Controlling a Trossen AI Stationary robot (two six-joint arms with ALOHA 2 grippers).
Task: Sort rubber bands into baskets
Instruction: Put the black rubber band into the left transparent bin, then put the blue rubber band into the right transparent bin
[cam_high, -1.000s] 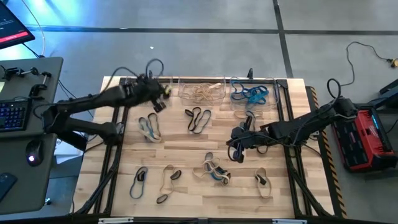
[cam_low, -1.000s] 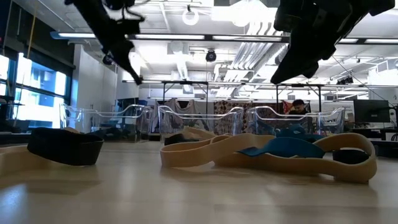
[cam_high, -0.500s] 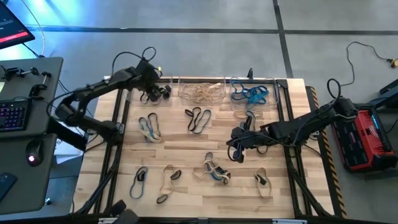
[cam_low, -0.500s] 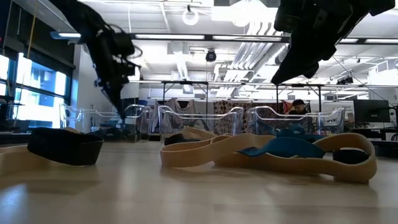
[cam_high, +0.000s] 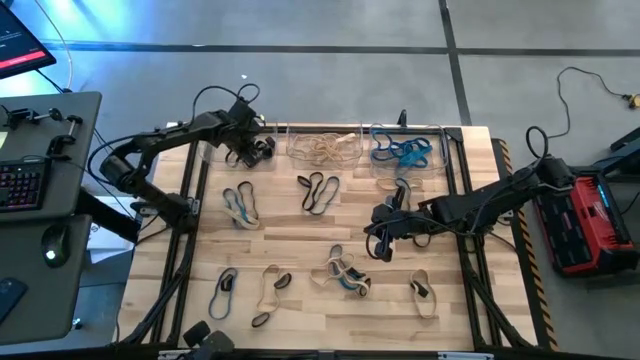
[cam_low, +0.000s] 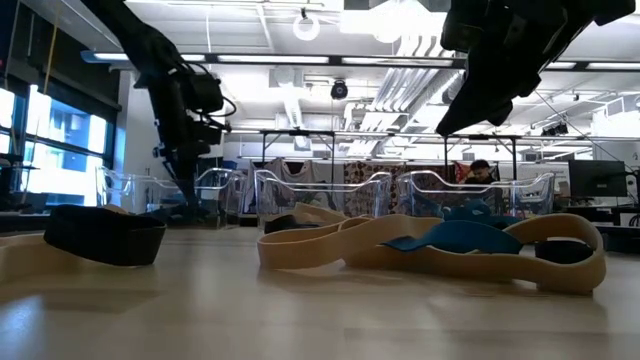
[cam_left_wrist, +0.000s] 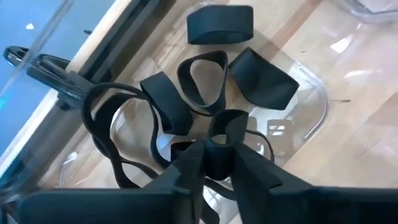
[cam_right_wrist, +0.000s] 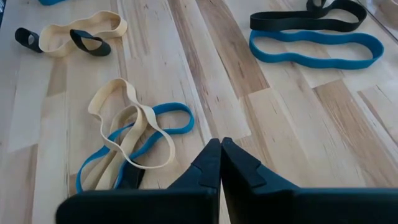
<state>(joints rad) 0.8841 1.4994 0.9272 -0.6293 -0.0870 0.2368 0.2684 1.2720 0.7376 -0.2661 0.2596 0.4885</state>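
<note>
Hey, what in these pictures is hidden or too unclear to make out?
- Left pincer: in the left wrist view a black band sits between its fingers over the left basket; gripped or released is unclear.
- High view: that pincer's fingers are too small.
- Low view: basket contents are blurred behind the clear walls.
- Right pincer, shut: its arm hides the table beneath.

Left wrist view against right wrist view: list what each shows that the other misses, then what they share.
Only the left wrist view shows the left gripper over a clear basket holding black rubber bands, with one black band between its fingers. Only the right wrist view shows the right gripper, shut and empty, above open table where a tan and blue tangle, a long blue band and a long black band lie loose. Both show the light wooden tabletop and loose black bands.
</note>
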